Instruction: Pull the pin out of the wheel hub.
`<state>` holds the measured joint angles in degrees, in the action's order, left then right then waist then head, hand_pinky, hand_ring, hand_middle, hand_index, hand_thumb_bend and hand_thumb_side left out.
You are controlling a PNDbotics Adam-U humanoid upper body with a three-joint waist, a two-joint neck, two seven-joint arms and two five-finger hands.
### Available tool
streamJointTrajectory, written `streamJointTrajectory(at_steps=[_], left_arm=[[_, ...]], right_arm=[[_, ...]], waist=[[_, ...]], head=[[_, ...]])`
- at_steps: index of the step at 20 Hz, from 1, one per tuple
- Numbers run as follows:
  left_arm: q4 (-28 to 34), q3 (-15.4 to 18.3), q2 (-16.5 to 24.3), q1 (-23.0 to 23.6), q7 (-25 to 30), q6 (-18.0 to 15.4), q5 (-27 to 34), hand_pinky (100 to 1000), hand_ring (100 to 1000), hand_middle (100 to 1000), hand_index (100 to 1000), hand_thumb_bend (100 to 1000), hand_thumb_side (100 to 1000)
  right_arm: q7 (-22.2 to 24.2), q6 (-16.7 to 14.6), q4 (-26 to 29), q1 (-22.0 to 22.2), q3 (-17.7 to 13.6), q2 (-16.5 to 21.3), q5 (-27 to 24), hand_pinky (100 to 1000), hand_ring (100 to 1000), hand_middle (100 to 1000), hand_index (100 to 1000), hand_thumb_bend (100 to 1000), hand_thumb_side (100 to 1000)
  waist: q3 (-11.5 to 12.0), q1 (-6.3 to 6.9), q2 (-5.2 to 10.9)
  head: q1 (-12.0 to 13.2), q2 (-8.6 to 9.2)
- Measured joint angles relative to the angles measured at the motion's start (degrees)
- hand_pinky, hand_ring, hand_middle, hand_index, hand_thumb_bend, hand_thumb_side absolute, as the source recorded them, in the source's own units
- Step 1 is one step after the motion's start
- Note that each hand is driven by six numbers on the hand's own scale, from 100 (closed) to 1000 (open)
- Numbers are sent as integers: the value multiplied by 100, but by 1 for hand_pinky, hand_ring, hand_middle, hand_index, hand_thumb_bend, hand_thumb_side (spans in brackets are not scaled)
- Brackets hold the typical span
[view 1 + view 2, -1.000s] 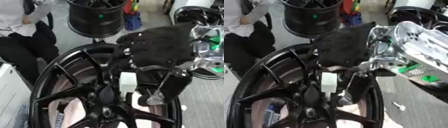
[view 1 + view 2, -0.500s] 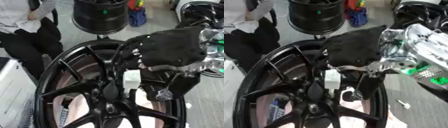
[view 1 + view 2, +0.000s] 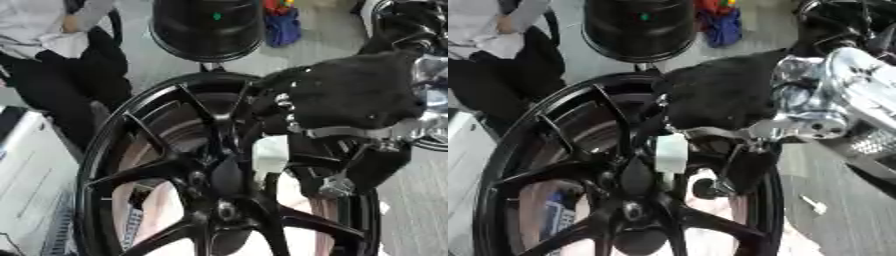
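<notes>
A black multi-spoke wheel (image 3: 122, 165) lies flat and fills most of both views, with its hub (image 3: 219, 175) near the middle. A short white pin (image 3: 671, 152) stands just right of the hub, between two spokes. My right hand (image 3: 719, 100), in a black glove, comes in from the right and hangs over the wheel. Its fingers are open behind the pin, and the thumb (image 3: 745, 170) reaches down to the pin's right. My silver wrist (image 3: 824, 110) shows behind it. My left hand is in no view.
A second black rim (image 3: 206, 25) stands upright beyond the wheel. A seated person (image 3: 52, 45) in dark trousers is at the upper left. Blue and red items (image 3: 284, 22) lie at the top, another wheel (image 3: 433, 140) at the right edge, and a white box (image 3: 26, 165) at the left.
The whole picture has shifted, so the camera has moved. My right hand stays over the wheel with its fingers open behind the white pin, which sits in about the same place beside the hub.
</notes>
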<state>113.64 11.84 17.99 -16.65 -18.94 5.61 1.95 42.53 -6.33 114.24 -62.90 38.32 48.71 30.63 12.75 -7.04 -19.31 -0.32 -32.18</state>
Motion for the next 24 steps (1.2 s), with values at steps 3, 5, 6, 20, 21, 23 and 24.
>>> streamJointTrajectory(at_steps=[3,5,6,20,21,23,24], left_arm=[[0,0,-26,0,5,3,1,623,522,530,696,182,354],[0,-1,-43,0,11,2,1,623,522,530,696,180,356],[0,-1,-43,0,15,-1,1,623,522,530,696,180,357],[0,-5,-46,-6,24,-4,2,622,521,529,695,175,365],[0,-6,-46,-8,24,-4,2,622,521,529,695,174,365],[0,-18,-47,-14,25,-4,2,622,521,529,695,173,366],[0,-25,-47,-20,25,-5,2,622,520,529,695,172,367]], right_arm=[[-11,14,0,53,-17,3,14,1000,893,789,865,441,280],[-3,27,0,78,-22,4,41,1000,900,799,862,437,270],[0,34,0,85,-25,4,61,1000,901,799,858,434,241],[-632,-525,0,89,-53,105,674,1000,882,811,846,442,513],[-690,-567,0,89,-52,117,718,1000,881,812,847,443,522],[-804,-643,0,91,-48,144,804,1000,881,813,847,443,525],[-848,-675,0,95,-43,157,841,1000,881,812,847,443,519]], waist=[[11,0,-35],[11,0,-47],[11,2,-52],[58,-44,-184],[60,-52,-196],[71,-66,-219],[77,-76,-229]], head=[[-15,1],[-19,1],[-19,2],[-9,158],[2,169],[17,205],[21,211]])
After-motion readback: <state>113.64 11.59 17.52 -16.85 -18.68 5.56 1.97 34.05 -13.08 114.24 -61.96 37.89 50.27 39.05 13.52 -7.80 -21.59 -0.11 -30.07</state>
